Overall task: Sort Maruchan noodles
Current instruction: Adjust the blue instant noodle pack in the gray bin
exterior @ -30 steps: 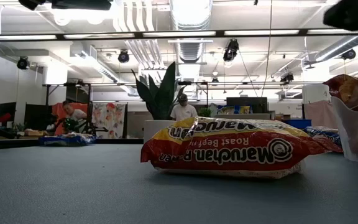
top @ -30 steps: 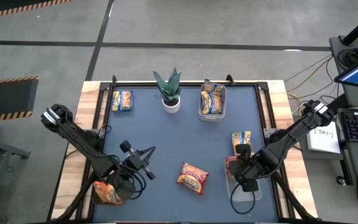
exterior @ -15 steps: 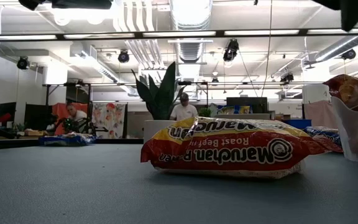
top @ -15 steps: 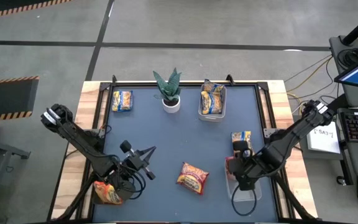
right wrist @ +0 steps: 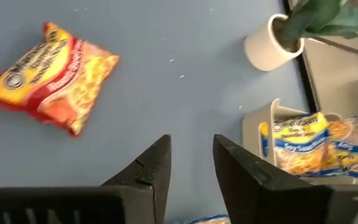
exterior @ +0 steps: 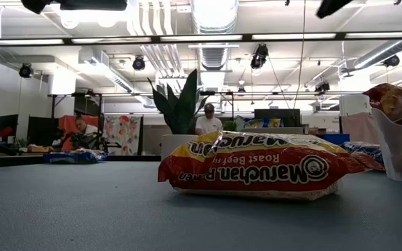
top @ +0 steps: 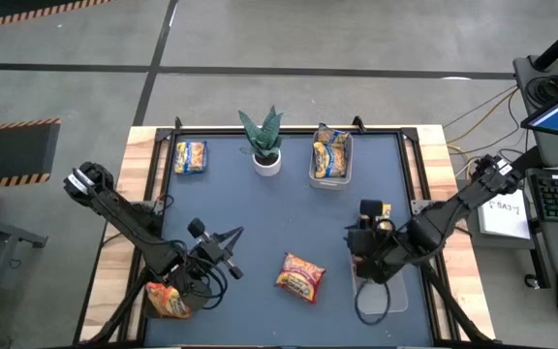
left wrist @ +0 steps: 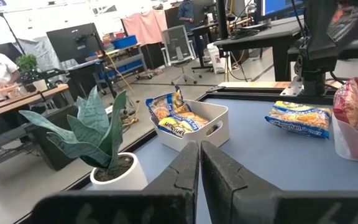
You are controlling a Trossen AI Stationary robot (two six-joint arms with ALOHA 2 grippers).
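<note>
Right claw (top: 361, 236) empty, slightly parted, above table (top: 260, 213). Red packet (top: 300, 275) loose just beside, yellow packet (top: 191, 156) far off; bins part-filled. Left claw (top: 223, 254) shut, idle.

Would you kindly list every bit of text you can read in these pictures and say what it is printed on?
"Maruchan", upside down: red-and-yellow packet lying mid-table.
"Roast Beef": same packet, below the brand, also upside down.
Yellow-and-blue packets in the bin: "Maruchan", "Ramen Noodle Soup", "Soy Sauce".
Paper sheet beside the table: writing too small to read.
</note>
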